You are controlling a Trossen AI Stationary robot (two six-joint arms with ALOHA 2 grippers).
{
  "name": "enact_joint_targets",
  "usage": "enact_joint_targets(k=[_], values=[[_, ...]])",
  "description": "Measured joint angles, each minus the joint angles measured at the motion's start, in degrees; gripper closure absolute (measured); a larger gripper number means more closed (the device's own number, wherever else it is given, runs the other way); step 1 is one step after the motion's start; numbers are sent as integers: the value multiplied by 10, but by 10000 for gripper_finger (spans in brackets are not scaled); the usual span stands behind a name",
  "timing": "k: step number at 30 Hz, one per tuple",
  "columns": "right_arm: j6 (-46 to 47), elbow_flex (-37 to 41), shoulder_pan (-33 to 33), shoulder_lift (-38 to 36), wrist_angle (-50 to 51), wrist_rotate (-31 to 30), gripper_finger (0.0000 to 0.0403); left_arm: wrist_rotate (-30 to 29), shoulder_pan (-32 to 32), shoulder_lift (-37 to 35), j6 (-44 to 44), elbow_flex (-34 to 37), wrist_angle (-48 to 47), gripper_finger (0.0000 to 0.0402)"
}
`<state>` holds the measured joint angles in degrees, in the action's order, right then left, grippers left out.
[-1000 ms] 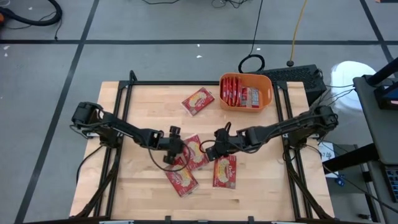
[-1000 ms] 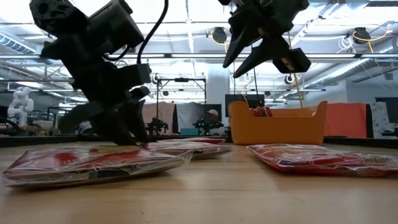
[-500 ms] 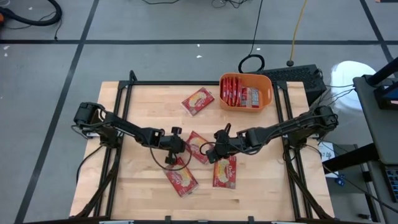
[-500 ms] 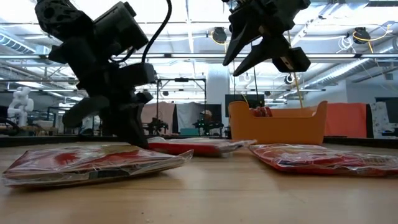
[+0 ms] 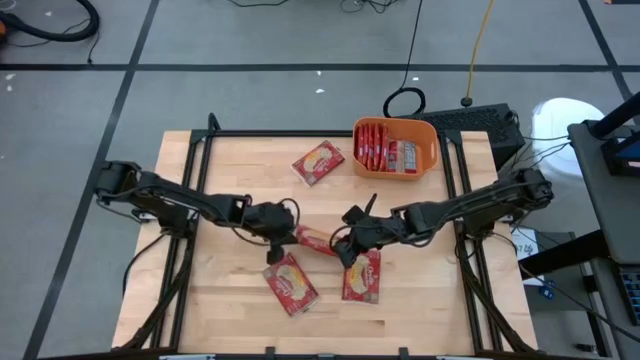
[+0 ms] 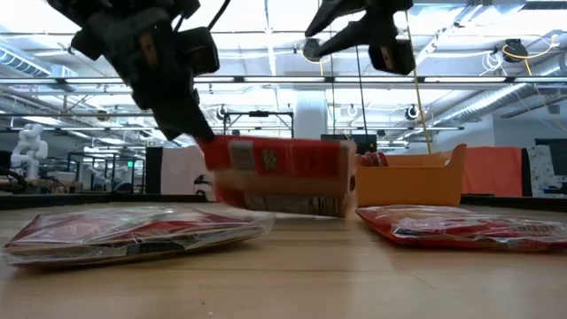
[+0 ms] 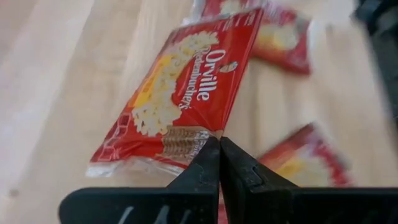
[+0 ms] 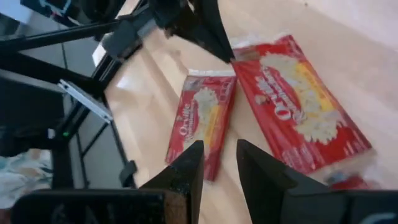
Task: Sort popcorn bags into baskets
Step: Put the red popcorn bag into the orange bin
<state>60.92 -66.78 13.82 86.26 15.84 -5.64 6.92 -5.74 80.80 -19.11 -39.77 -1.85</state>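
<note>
The fingers (image 7: 219, 163) of the left gripper (image 5: 284, 233) are pressed together on the edge of a popcorn bag (image 7: 186, 93), and in the low view this held bag (image 6: 282, 174) hangs above the bench (image 5: 230, 180), tilted, with nothing of it on the wood. In the high view the held bag (image 5: 313, 238) shows as a narrow red strip in the middle of the bench, between the two grippers. The fingers (image 8: 186, 168) of the right gripper (image 5: 347, 243) stand a little apart and hold nothing; this gripper is just beside the far end of the held bag. Under it lies a second popcorn bag (image 5: 362, 276), flat on the wood. A third bag (image 5: 291, 283) lies near the front edge, below the left gripper. A fourth bag (image 5: 318, 162) lies alone toward the back, near the orange tub (image 5: 429, 152). The tub stands at the back right corner of the bench, and several red packets (image 5: 386, 153) stand on edge inside it.
</note>
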Motion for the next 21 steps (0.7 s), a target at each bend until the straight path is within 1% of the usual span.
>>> enact_joint_targets(k=[3,5,9,11,13,16,19,21], values=[[7,-1,0,-7,-10,10,312,18,2,-17,-64,0,3,400],[-22,-12,3,-7,1,8,312,23,4,-19,-108,-1,10,400],[-136,-39,9,-1,34,9,312,40,7,-23,-190,-1,18,401],[-186,-38,10,0,51,11,311,36,7,-24,-218,-1,27,401],[-232,-36,8,4,47,9,305,25,9,-24,-246,-1,27,401],[-254,-33,2,5,72,-7,281,8,14,-24,-283,-1,37,401],[-292,-33,-3,7,67,-10,244,5,17,-24,-302,-1,52,401],[-319,-33,-2,8,68,-36,217,4,19,-24,-312,-1,66,401]])
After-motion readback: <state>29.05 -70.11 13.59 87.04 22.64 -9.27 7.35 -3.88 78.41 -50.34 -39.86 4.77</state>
